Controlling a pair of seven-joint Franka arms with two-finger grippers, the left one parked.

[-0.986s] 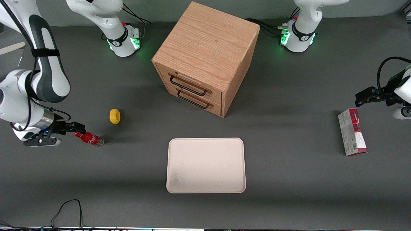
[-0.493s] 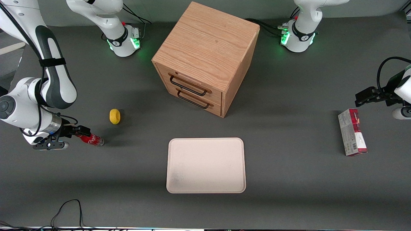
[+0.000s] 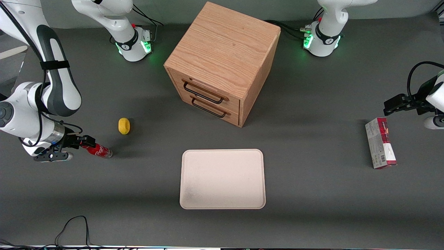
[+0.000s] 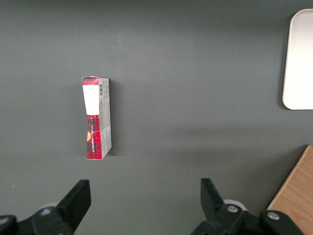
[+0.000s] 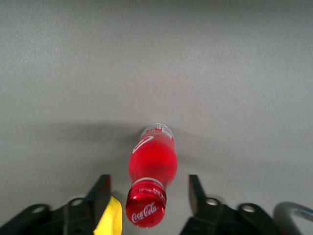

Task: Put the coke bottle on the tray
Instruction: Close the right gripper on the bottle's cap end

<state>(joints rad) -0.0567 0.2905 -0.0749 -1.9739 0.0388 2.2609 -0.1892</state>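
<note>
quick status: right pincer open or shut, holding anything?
Right pincer: open, holding nothing. Its fingers straddle the cap end of the bottle, which stands upright on the table, not yet gripped.

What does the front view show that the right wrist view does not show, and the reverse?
Only the front view shows the tray, the wooden cabinet, the carton box and the whole lemon.

Only the right wrist view shows the logo on the cap and the open fingers on either side of it, apart from it.

Both show the coke bottle standing on the table with the gripper at its cap.
</note>
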